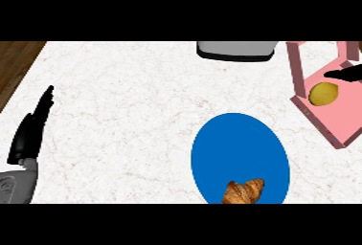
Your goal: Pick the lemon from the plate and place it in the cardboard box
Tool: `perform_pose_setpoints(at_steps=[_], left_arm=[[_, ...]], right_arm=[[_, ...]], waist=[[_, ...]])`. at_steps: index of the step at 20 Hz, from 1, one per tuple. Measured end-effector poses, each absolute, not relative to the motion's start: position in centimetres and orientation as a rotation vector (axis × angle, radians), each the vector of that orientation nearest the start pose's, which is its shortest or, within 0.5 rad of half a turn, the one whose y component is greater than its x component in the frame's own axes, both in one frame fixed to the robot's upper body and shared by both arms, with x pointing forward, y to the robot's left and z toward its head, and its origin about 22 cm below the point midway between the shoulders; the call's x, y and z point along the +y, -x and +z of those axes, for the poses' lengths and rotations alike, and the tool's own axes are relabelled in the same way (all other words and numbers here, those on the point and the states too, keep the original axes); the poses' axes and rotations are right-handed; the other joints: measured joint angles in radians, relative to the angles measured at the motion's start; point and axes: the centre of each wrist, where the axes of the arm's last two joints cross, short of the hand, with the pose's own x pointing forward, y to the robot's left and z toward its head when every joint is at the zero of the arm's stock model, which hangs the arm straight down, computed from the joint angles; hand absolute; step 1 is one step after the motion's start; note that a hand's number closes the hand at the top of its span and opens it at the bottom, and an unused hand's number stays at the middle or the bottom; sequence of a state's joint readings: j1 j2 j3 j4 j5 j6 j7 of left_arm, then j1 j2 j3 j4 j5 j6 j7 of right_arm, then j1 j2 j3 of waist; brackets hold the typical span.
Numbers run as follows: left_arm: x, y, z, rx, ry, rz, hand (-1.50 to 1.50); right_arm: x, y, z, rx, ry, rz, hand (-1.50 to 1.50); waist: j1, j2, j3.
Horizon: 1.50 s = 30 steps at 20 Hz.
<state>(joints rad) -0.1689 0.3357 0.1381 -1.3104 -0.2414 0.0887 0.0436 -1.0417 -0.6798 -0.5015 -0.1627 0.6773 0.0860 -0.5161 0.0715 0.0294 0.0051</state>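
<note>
The yellow lemon (324, 94) lies inside the pink cardboard box (338, 124) at the right edge of the head view. My right hand (346, 72) shows only as black fingers just above and to the right of the lemon, apart from it. A blue plate (237, 143) sits in the lower middle of the counter and carries a brown croissant (244, 191) at its near rim. My left hand (32, 127) rests at the left edge, fingers straight and pointing up, holding nothing.
A grey appliance (235, 50) stands at the counter's far edge, left of the box. The counter's white marble top (120, 110) ends at the left, where dark wood floor (14, 62) shows.
</note>
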Motion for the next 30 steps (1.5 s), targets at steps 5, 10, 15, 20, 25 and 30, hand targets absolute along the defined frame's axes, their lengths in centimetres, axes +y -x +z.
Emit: perform_pose_setpoints(at_steps=[5, 10, 15, 20, 25, 30], left_arm=[[34.2, -28.1, 1.8, -1.417, -0.606, -0.249, 0.00], [34.3, -28.0, 1.4, -1.412, -0.612, -0.245, 0.00], [34.1, -27.8, 1.5, -1.411, -0.610, -0.240, 0.00], [34.6, -27.9, 2.1, -1.410, -0.617, -0.236, 0.00], [34.5, -27.6, 1.8, -1.410, -0.613, -0.232, 0.00], [34.9, -27.3, 2.0, -1.409, -0.617, -0.229, 0.00]], right_arm=[[-43.9, -40.8, 14.5, -1.733, 0.632, 0.355, -1.50], [-47.0, -39.2, 16.3, -1.817, 0.591, 0.175, -1.50], [-50.5, -36.5, 17.0, -1.850, 0.544, 0.069, -1.50], [-54.7, -32.5, 17.4, -1.841, 0.568, 0.003, -1.50], [-58.1, -28.3, 17.1, -1.822, 0.594, -0.021, -1.50], [-60.4, -25.0, 17.6, -1.787, 0.627, -0.004, -1.50]], waist=[[-0.005, -0.001, 0.000], [-0.013, -0.001, 0.000], [-0.015, -0.001, 0.001], [-0.019, 0.001, 0.003], [-0.024, 0.002, 0.005], [-0.025, 0.002, 0.008]])
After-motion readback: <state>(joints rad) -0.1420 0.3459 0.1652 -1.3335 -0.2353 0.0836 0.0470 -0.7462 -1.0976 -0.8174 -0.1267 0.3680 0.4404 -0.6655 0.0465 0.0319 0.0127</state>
